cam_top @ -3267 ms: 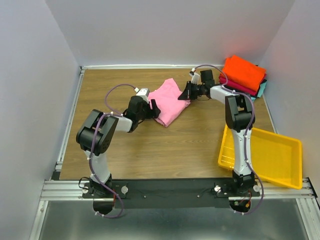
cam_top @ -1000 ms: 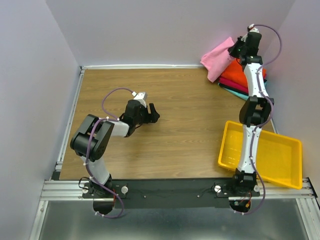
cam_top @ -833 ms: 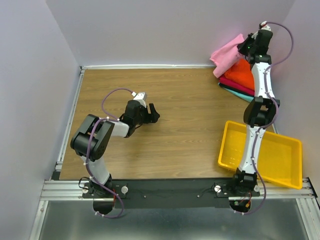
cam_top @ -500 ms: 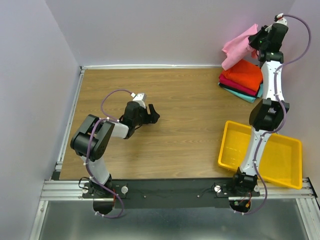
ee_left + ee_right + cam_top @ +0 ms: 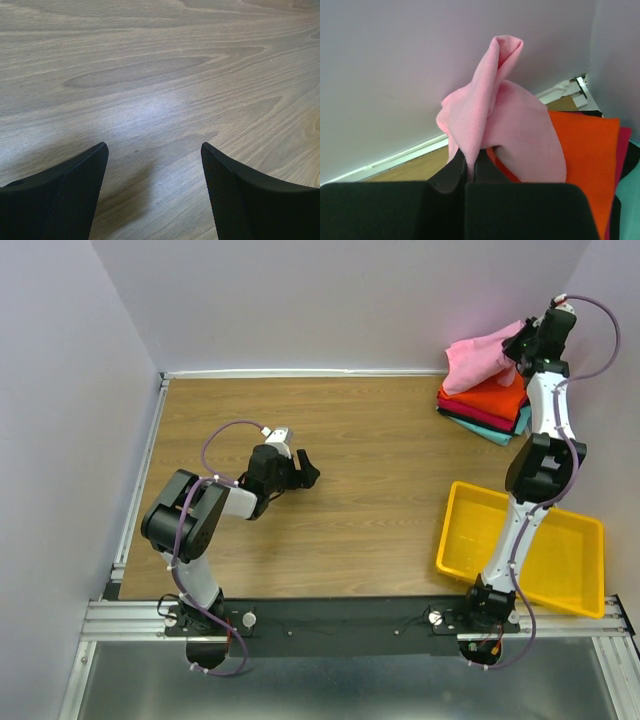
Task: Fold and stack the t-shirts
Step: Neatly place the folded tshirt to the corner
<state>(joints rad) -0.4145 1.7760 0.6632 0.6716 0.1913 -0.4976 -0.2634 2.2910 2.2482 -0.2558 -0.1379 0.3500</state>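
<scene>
While the pink shirt [image 5: 515, 125] hangs bunched over the stack [image 5: 487, 400] at the far right corner, the risk is a loose drop. Let go too high, the cloth could unfold, drape off the orange shirt [image 5: 585, 150], or slide toward the wall. Right gripper [image 5: 468, 167]: jaws nearly closed, pinching a fold of pink cloth. Left gripper [image 5: 154, 165]: spread wide, holding nothing, low over the table [image 5: 150, 75].

Soft pink cloth t-shirt [image 5: 490, 100], smooth wood-grain table [image 5: 150, 75]
</scene>
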